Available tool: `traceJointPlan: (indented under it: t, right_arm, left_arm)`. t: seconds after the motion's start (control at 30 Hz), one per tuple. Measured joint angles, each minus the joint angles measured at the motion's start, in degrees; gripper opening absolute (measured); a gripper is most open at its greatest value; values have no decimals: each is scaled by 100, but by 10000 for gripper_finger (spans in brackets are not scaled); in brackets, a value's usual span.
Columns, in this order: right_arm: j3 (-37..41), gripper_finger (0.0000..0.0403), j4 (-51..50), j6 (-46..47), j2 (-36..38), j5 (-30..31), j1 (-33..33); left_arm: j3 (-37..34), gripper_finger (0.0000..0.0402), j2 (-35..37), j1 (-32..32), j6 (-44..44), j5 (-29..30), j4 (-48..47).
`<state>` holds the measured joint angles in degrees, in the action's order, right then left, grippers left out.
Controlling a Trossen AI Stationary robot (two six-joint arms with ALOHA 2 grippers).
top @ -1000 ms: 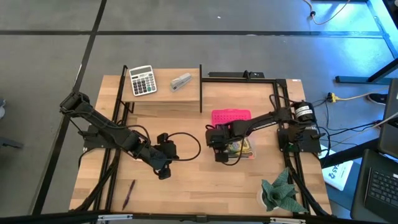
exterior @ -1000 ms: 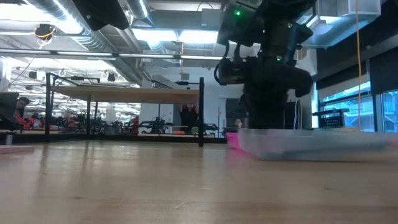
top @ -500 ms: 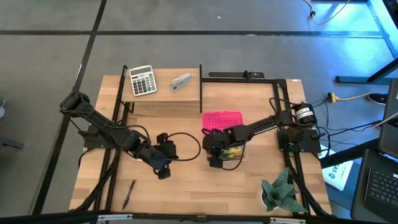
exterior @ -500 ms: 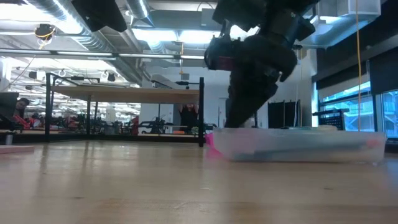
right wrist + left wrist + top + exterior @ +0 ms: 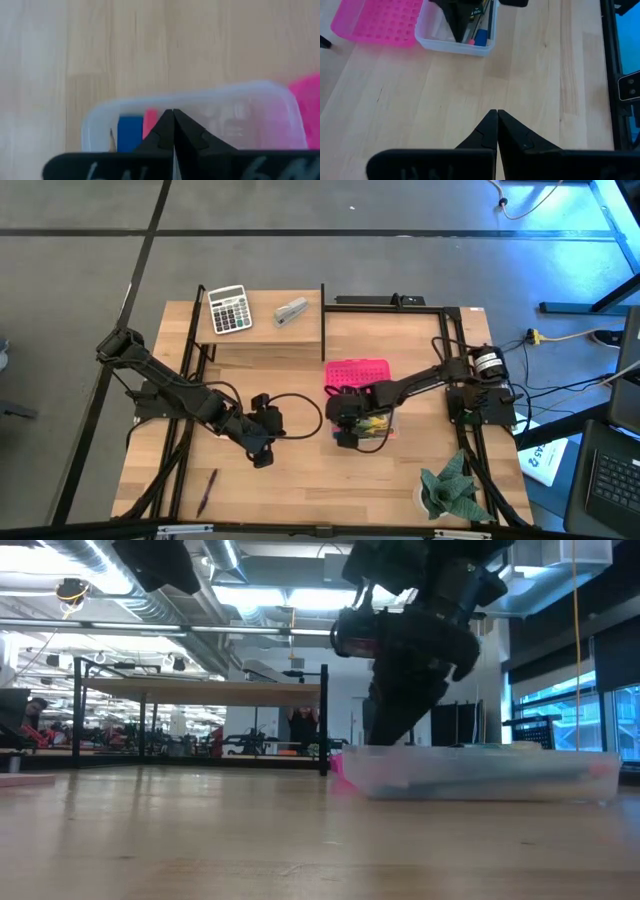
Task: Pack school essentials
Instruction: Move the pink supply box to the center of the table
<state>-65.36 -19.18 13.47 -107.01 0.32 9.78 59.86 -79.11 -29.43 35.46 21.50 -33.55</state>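
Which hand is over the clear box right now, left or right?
The right hand, poised over the clear box; the left hand sits apart over bare table.

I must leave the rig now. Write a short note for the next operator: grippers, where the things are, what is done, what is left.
Left gripper: shut, empty, over bare table, left of the clear box.
Right gripper: shut, its tips inside the clear box; whether it pinches anything there cannot be told.
In the box: a blue eraser, something pink beside it, pencils.
Pink lid: off, lying against the box's far side.
Purple pen: loose on the table's near left corner.
Calculator and stapler: on the far left section.
Left: pack the pen, close the lid.
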Motion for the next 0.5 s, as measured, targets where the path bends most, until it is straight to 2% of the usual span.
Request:
traceJointPlan:
  t: [0.5]
  right_arm:
    - [-43, 4, 772, 358, -272, -143, 78]
  left_arm:
    - [0, 0, 0, -54, 3, -7, -50]
